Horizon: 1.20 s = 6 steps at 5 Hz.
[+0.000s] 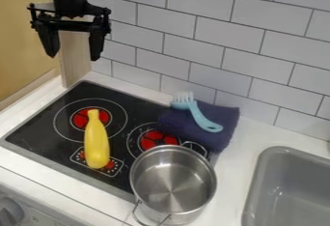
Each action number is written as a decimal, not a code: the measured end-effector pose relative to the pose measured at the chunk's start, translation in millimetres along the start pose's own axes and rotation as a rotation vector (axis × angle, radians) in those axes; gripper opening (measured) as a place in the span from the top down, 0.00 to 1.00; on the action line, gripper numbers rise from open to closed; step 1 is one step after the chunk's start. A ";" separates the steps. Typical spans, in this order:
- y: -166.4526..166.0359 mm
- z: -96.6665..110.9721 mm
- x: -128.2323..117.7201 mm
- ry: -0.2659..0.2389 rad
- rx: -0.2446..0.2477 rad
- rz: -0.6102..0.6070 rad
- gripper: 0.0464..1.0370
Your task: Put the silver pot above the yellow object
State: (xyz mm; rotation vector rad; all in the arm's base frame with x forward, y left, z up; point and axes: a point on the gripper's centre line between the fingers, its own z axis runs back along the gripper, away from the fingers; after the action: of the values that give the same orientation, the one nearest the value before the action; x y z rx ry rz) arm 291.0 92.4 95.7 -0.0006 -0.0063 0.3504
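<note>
- Hanging at the upper left of your view, the gripper (74, 57) has its jaws spread, well above the counter (232, 172), with a gap between them.
- You have the silver pot (172, 184) upright at the near right corner of the black cooktop (126, 94), its opening facing up and a wire handle on each of two opposite sides.
- To the pot's left you see the yellow object (97, 145) lying on the cooktop, apart from the pot; its narrow end lies over a red burner marking (81, 119), its thick end over a white-outlined control panel (116, 170).
- That panel carries small red and white marks, too fine for you to make out.
- Behind the pot, you have a light blue brush (204, 121) on a folded dark blue cloth (226, 116).
- Your grey sink (256, 184) is at the lower right, a knob (9, 213) at the lower left.
</note>
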 end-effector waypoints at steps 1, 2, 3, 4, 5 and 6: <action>1.2 -13.5 -12.1 0.057 0.006 -0.003 0.04; -12.7 -12.7 -23.8 0.073 0.043 -0.117 0.04; -32.1 -9.5 -40.7 0.010 0.038 -0.282 0.04; -63.8 -14.1 -68.2 -0.001 0.058 -0.489 0.04; -84.7 -32.0 -94.1 0.025 0.060 -0.611 0.04; -98.9 -40.0 -105.8 0.018 0.041 -0.678 0.04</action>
State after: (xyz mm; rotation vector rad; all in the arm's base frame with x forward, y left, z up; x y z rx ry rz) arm 225.8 -36.7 55.3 0.0380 0.0186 -0.3278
